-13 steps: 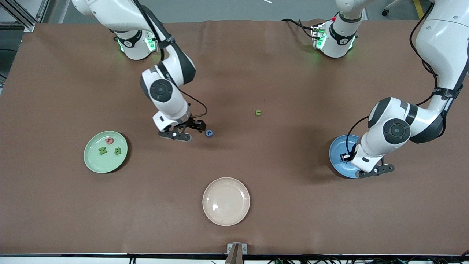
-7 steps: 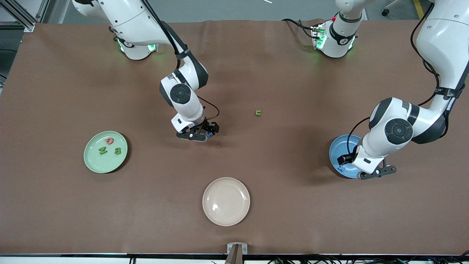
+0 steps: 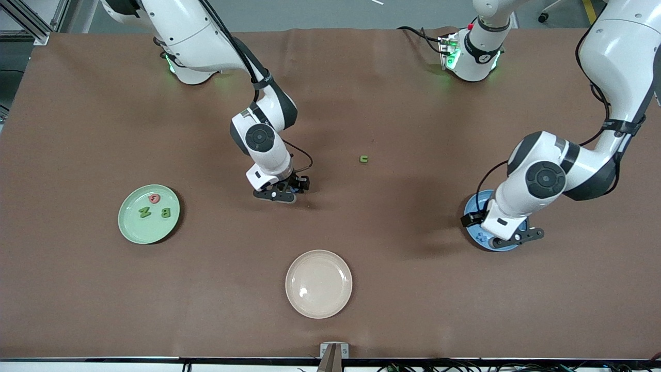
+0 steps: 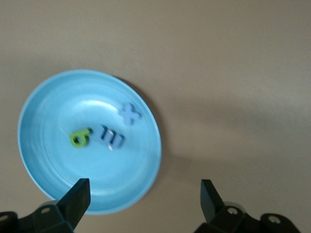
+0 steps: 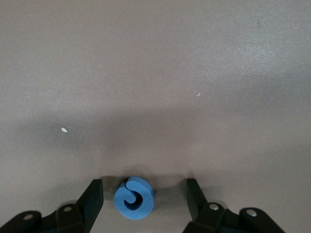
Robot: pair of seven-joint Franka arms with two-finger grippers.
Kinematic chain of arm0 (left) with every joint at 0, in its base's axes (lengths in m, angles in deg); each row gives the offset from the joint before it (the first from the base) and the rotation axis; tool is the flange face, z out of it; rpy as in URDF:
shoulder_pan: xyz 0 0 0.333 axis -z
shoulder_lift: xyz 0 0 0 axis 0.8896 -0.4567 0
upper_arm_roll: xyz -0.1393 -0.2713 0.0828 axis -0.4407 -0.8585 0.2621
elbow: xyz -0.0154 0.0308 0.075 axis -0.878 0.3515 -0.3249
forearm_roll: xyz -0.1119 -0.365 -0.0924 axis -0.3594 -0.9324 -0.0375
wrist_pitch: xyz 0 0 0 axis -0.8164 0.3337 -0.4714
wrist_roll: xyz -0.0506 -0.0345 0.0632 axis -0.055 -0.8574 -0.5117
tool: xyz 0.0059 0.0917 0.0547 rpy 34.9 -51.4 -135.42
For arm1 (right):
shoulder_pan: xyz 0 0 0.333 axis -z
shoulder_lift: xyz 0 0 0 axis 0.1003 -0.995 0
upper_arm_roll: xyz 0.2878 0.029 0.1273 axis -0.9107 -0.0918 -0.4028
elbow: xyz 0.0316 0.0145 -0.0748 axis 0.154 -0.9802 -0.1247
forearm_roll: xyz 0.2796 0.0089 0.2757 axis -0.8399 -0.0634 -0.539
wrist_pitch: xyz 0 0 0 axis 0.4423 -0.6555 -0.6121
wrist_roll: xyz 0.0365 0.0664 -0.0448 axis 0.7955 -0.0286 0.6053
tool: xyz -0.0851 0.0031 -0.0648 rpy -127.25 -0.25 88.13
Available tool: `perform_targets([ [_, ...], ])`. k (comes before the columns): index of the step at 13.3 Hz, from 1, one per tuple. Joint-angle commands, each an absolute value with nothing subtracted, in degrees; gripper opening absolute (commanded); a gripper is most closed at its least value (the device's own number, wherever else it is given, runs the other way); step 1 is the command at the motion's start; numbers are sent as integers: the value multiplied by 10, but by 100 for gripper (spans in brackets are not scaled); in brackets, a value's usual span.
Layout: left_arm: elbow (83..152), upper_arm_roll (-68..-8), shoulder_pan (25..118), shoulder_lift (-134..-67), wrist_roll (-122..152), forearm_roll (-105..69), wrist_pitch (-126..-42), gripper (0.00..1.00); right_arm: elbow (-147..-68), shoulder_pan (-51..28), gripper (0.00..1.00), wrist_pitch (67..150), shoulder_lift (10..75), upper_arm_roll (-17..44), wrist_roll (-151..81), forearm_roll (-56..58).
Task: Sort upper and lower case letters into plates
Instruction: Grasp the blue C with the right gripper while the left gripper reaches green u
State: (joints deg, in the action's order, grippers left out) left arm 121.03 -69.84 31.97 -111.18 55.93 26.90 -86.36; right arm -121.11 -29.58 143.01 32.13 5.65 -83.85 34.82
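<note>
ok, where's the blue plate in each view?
Front view: blue plate at the left arm's end of the table, mostly hidden under the left claw, which is open over it.
Left wrist view: plate fills much of the left half, holding three letters.
Right wrist view: not in it; only a blue letter between the right claw fingers.
Shared landmark: the left claw.

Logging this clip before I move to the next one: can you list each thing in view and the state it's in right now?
left gripper: open, empty, over the blue plate
blue plate: holds three letters
right gripper: down at the table, fingers apart astride the blue letter, not yet gripping it
green letter: loose on the table, mid-table
green plate: holds three letters
cream plate: empty
</note>
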Motion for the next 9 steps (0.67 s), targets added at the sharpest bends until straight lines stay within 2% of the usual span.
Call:
perform_targets([
  [1,1249,-725,312,-1095,613,275,-851,100,-1202,-312,63,1430,313,62,-846,346],
  [4,1297,-743,310,-1074,664,275,-851,100,-1202,-312,39,1430,313,62,-848,347],
  [9,1317,-806,330,-1117,812,265,-859,100,-1203,-317,22,1428,312,62,-849,348],
])
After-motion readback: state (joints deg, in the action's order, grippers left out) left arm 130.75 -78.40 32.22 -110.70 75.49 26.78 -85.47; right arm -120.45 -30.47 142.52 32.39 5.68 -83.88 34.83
